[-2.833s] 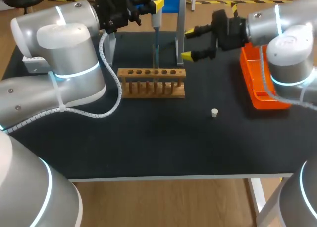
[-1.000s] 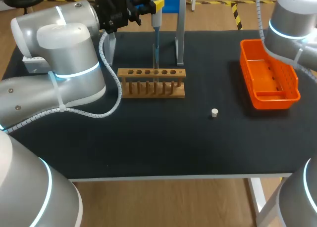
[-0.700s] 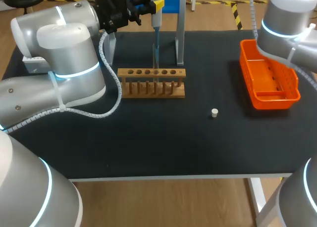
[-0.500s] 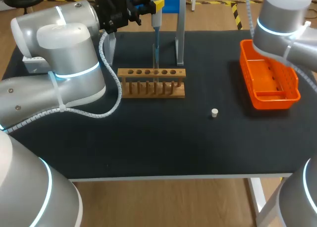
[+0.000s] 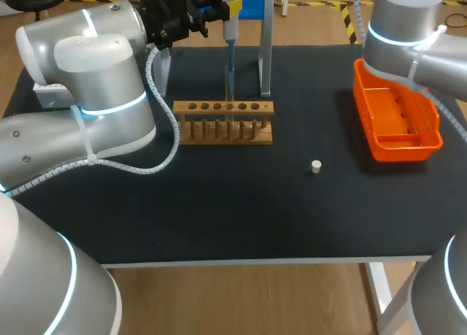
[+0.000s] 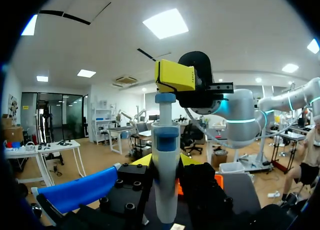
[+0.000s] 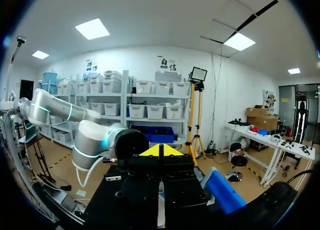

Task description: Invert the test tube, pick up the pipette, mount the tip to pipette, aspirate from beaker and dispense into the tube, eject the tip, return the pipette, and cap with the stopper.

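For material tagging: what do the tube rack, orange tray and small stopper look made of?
Tube rack: wood, matte tan, likely unvarnished. Orange tray: plastic, saturated colour, slight sheen, moulded rim. Stopper: pale, matte; rubber or cork, too small to tell.

The right gripper [image 7: 160,150] has its two yellow tips closed together, with nothing between them. From the tips, the left arm [image 7: 95,140] stands at 9 o'clock above the table [image 7: 95,205], and a blue bar [image 7: 222,190] lies at 4 o'clock.
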Robot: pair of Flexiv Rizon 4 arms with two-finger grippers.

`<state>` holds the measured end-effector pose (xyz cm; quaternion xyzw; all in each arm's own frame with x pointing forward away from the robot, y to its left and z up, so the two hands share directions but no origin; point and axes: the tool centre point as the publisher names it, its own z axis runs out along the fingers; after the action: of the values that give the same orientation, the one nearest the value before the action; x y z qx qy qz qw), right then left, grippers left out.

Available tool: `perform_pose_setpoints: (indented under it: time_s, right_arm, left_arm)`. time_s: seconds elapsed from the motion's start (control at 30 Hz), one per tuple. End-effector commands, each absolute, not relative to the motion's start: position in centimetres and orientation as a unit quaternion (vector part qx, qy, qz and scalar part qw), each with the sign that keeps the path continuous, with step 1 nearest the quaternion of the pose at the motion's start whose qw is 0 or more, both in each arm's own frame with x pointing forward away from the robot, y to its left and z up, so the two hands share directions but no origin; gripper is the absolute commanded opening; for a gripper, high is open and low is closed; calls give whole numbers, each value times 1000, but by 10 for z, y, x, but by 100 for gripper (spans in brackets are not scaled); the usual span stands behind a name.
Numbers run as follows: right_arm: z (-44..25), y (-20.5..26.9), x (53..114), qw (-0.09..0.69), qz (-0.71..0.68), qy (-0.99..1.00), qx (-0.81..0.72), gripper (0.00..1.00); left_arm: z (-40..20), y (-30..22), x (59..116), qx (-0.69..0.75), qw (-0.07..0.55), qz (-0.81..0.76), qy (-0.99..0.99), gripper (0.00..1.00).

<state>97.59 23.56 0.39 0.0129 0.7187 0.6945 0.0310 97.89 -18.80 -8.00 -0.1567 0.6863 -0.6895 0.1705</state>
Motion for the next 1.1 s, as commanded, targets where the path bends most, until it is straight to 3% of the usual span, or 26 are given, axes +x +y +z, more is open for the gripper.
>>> perform_pose_setpoints:
  time_s: [0.03, 1.1]
  right_arm:
    - [2, 239, 981, 25, 695, 718, 10, 0]
    - [-18, 246, 982, 8, 691, 723, 19, 0]
  left_arm:
    - [-81, -189, 979, -158, 173, -690, 685, 0]
    - [-81, -189, 979, -158, 173, -690, 685, 0]
